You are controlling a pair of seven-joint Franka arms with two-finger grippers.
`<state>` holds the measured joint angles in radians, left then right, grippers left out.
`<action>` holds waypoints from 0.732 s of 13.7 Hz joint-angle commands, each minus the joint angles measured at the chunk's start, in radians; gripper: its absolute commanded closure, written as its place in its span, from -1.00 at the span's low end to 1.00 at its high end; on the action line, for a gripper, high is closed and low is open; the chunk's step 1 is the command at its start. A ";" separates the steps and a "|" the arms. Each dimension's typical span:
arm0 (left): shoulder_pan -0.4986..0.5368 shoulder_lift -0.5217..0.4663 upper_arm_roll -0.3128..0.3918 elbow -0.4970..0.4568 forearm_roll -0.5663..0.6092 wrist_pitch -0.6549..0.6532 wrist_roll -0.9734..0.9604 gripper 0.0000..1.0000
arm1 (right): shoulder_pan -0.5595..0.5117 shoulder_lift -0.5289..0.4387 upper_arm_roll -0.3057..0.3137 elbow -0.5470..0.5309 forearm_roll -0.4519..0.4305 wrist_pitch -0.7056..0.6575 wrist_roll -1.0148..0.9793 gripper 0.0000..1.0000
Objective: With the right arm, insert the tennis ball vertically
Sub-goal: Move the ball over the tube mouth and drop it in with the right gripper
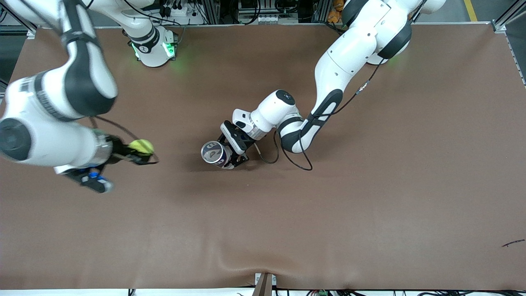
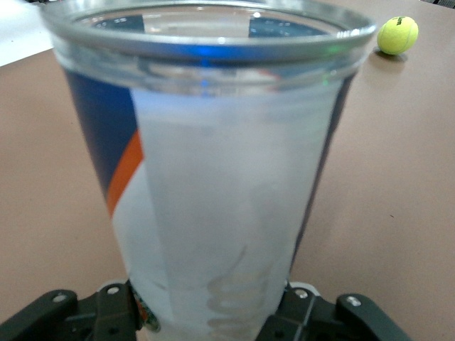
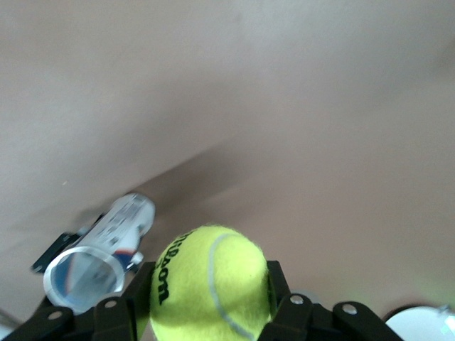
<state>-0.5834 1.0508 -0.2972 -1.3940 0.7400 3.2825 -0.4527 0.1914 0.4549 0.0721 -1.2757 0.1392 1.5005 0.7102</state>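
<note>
Above the brown table, near its middle: 1 clear plastic tennis-ball can with blue, white and orange label, mouth open. In the front view the can is tilted, its open rim turned toward the camera. Held low on its body by the left gripper, whose fingers are closed against the can's 2 sides; the left wrist view shows the can rising straight out from between them.

Over the right arm's end of the table: 1 yellow-green tennis ball, black lettering on its felt, clamped between the 2 fingers of the right gripper. Ball and gripper are up in the air over bare tabletop, well apart from the can and beside it toward the right arm's end. The right wrist view shows the ball large between the fingers, with the can and its open mouth farther off.

Left wrist view also takes in a second tennis ball, small, past the can's rim.
</note>
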 commanded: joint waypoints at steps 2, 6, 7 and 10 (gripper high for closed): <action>-0.006 0.012 0.018 -0.019 0.005 0.094 -0.011 -0.23 | 0.075 -0.006 0.000 -0.011 0.028 -0.003 0.097 0.68; -0.003 0.012 0.018 -0.031 0.006 0.157 -0.011 -0.23 | 0.180 0.033 -0.002 -0.027 0.028 0.093 0.236 0.64; 0.000 0.014 0.018 -0.033 0.006 0.167 -0.009 -0.23 | 0.200 0.043 -0.002 -0.030 0.026 0.115 0.264 0.64; 0.002 0.012 0.018 -0.034 0.006 0.172 -0.009 -0.23 | 0.229 0.062 -0.002 -0.060 0.023 0.181 0.296 0.63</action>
<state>-0.5819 1.0674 -0.2847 -1.4211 0.7401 3.4259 -0.4527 0.4133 0.5170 0.0778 -1.3166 0.1546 1.6519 0.9792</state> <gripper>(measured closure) 0.383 0.335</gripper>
